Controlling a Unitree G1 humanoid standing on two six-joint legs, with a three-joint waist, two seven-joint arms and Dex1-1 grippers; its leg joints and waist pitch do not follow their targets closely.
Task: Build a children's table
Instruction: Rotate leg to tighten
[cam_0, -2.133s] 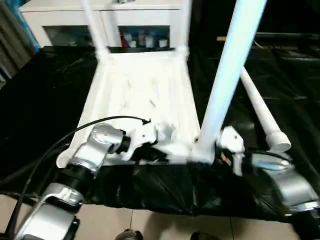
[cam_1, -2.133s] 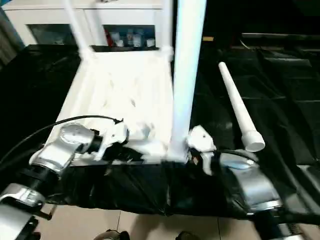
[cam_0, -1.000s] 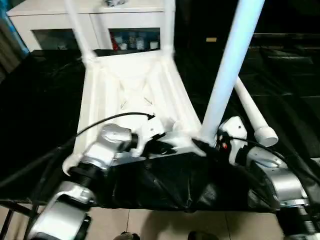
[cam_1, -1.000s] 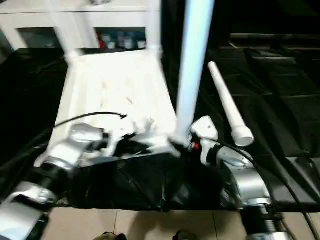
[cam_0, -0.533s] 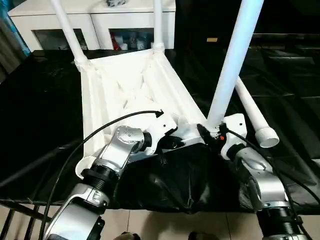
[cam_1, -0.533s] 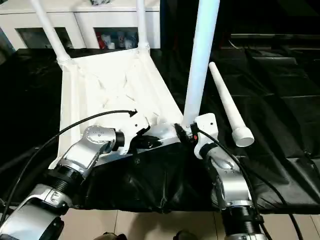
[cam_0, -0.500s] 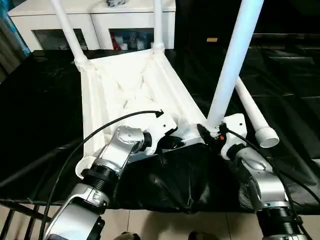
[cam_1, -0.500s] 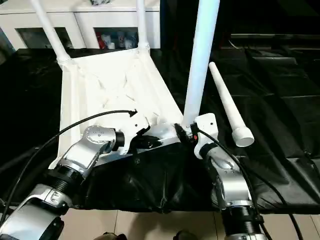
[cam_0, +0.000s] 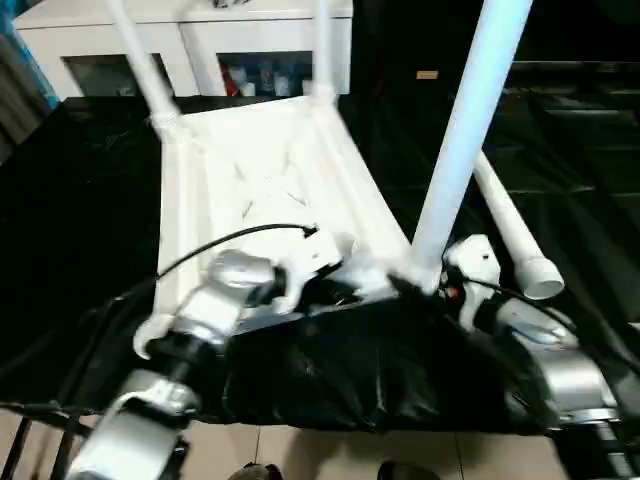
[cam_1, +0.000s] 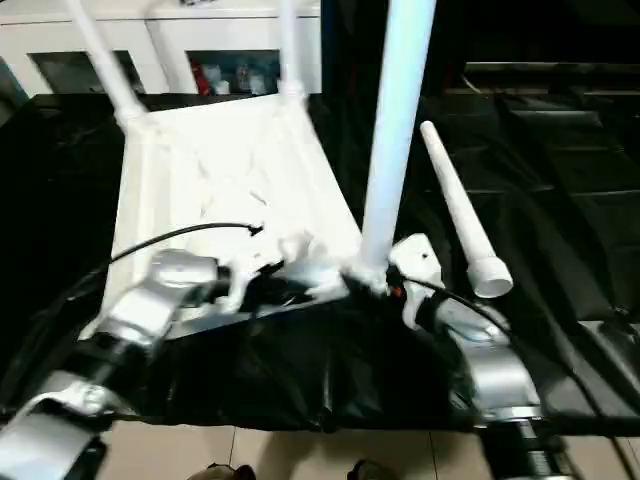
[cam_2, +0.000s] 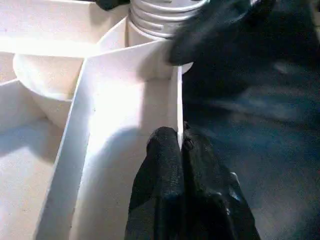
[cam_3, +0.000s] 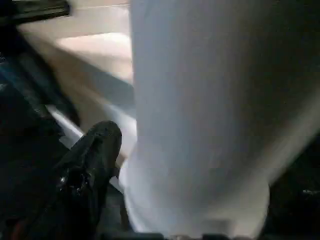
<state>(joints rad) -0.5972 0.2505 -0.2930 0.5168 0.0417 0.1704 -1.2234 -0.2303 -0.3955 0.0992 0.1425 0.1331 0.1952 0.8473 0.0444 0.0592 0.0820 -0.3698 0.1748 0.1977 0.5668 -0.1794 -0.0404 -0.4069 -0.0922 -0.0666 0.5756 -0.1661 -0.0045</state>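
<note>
I see one upside-down table top on the black cloth, with three legs standing in it and one loose leg lying beside. My left gripper pinches the top's near edge rib tight. My right gripper is by the near leg; I cannot tell its grip.

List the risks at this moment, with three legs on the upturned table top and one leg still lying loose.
1. The near leg stands about straight in its corner socket, with the right gripper at its base; it may still be seated crooked or jam.
2. The left gripper pinches only the thin rim of the table top; it might slip if the top twists.
3. The loose leg lies close beside the right arm and could be knocked.
</note>
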